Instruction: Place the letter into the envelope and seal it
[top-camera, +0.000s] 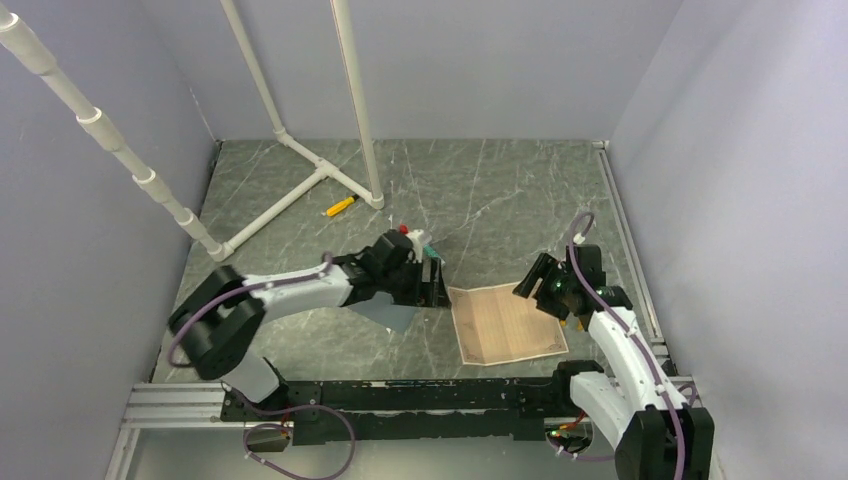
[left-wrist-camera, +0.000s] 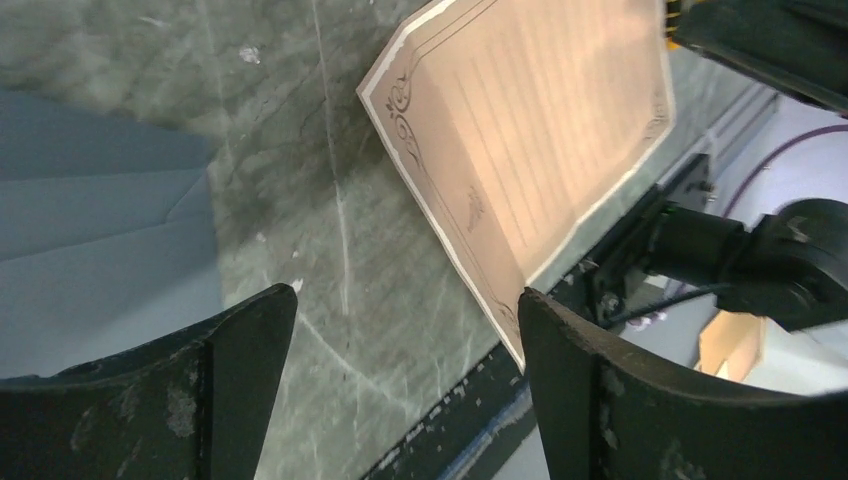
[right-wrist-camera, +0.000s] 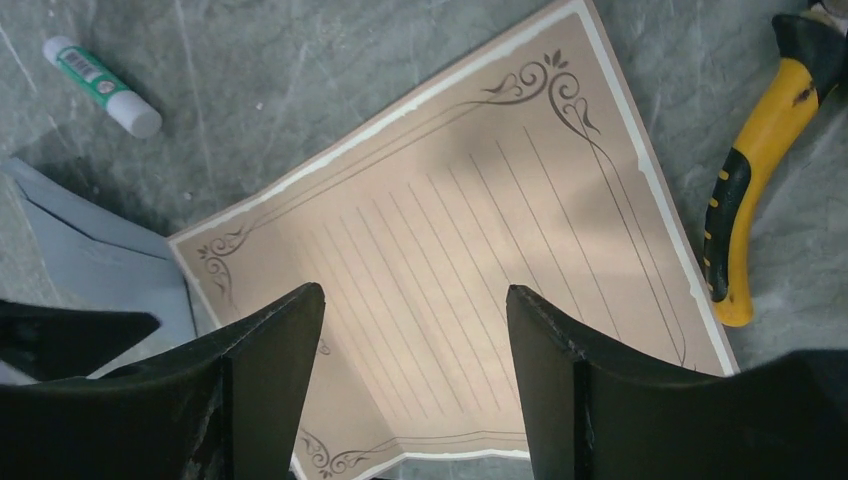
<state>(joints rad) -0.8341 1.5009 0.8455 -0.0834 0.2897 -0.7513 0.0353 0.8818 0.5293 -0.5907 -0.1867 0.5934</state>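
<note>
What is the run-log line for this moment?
left gripper open, above gap between envelope and letter | right gripper open, above letter | letter flat, outside envelope

Soft even overhead light, grey shadows across the letter, left wrist view washed warm and slightly blurred.

The letter — a tan, near-square sheet with fine ruled lines and a dark scrollwork border — lies flat, slightly askew, on the dark marbled table. The slate-grey envelope lies just to its left, partly hidden.
</note>
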